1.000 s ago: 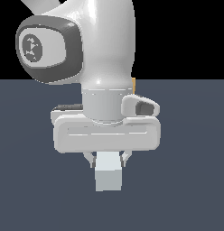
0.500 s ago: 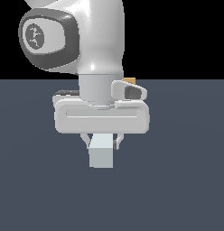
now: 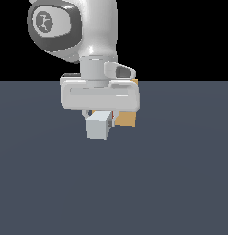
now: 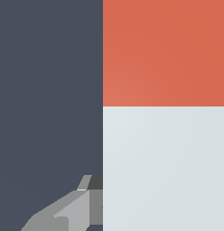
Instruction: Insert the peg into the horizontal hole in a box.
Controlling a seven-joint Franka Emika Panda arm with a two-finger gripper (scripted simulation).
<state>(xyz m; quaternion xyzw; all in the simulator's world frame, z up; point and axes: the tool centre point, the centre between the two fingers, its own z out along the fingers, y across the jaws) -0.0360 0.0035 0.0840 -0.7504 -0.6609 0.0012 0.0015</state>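
Note:
My gripper (image 3: 100, 115) hangs from the white arm in the exterior view and is shut on the peg (image 3: 97, 126). The peg's pale square end faces the camera, and a thin red strip shows at its far side. The tan-orange box (image 3: 126, 119) stands just behind the peg, on the exterior view's right, partly covered by the gripper's body. The hole is hidden. Up close in the wrist view, the peg (image 4: 163, 167) is pale grey-white with a red-orange end section (image 4: 163, 52). One grey finger (image 4: 71, 212) lies beside its pale part.
A flat dark blue-grey floor (image 3: 180, 183) spreads around the box and the arm. Nothing else stands on it in either view.
The arm has carried the peg upward in the exterior view and slightly to its left. More of the tan box now shows from behind the gripper on the right.

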